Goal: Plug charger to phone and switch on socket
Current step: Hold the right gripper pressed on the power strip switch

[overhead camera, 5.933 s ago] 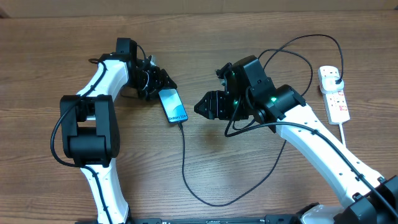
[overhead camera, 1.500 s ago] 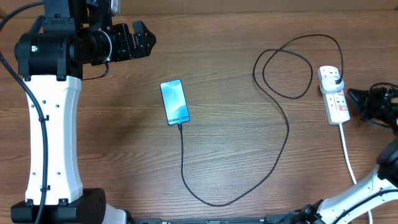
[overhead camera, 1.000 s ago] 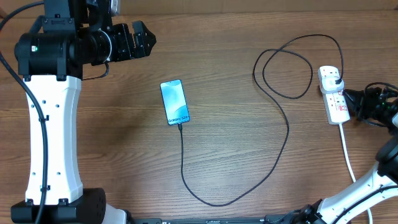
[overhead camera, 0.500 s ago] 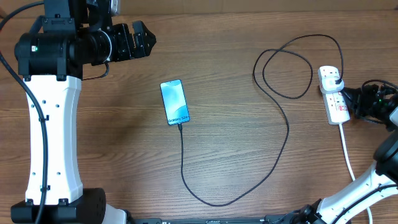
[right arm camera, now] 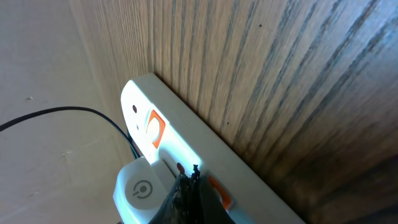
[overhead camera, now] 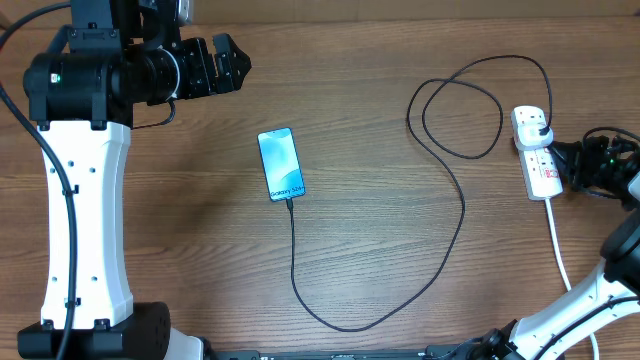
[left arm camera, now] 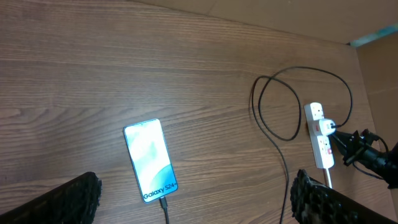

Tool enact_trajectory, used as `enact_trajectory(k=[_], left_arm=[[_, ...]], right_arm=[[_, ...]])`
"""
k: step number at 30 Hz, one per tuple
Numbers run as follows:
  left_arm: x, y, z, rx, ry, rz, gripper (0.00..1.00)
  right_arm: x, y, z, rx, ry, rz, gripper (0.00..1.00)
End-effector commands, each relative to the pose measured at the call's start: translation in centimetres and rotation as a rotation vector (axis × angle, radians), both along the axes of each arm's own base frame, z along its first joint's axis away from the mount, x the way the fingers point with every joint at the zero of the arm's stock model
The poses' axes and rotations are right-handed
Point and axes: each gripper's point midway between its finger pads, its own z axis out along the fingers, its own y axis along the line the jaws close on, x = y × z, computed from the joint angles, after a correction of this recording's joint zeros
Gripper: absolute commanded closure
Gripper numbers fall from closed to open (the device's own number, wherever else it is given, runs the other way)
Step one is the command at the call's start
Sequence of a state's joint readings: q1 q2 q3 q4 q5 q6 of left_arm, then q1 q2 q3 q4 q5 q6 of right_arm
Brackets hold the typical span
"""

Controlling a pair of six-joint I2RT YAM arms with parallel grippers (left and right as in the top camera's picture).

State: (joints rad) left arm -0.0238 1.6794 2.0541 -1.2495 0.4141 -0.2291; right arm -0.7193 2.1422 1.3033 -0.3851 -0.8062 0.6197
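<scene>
A: Position of the phone (overhead camera: 281, 164)?
B: Flat on the wooden table (overhead camera: 360, 110), left of centre, blue screen up, "Galaxy S24" legible near the lower edge. Joined at that edge by the connector tip of the charger (overhead camera: 462, 205).

A: Run of the cable?
B: Down from the phone, curving along the near side, up across the right half, looping once, ending at the far end of the socket (overhead camera: 537, 152).

A: Whereabouts of the socket?
B: Close to the table's right edge, lying lengthwise, thick white cord (overhead camera: 561, 250) trailing toward the near side. Well apart from the phone.

A: Left gripper (overhead camera: 232, 62)?
B: Held high over the far left corner, fingers spread wide, grasping nothing, well clear of phone and cable.

A: Right gripper (overhead camera: 568, 165)?
B: Fingers pinched fully together, nothing clamped between them. Reaching in from the socket's right side, tips set on its top face. Seen from the wrist view between two orange-red switches (right arm camera: 153, 129).
</scene>
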Motion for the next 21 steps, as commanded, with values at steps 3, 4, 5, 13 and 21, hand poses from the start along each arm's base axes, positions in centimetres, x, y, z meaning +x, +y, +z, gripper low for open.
enact_trajectory(k=[3,4,5,13,21], left_arm=[[0.1,0.5,-0.1,0.013,-0.005,0.006,0.00],[0.1,0.5,-0.1,0.013,-0.005,0.006,0.00],[0.1,0.5,-0.1,0.013,-0.005,0.006,0.00],[0.1,0.5,-0.1,0.013,-0.005,0.006,0.00],[0.1,0.5,-0.1,0.013,-0.005,0.006,0.00]], right_arm=[[-0.8,2.2,-2.3,-0.014,0.079,0.039,0.96],[-0.7,2.3,-2.3,-0.017,0.078,0.046,0.96],[-0.7,2.5,-2.4,-0.019,0.082,0.050,0.96],[-1.4,3.0,-3.0,-0.022,0.126,0.061,0.96],[-1.8,3.3,-3.1,-0.004,0.147,0.062,0.96]])
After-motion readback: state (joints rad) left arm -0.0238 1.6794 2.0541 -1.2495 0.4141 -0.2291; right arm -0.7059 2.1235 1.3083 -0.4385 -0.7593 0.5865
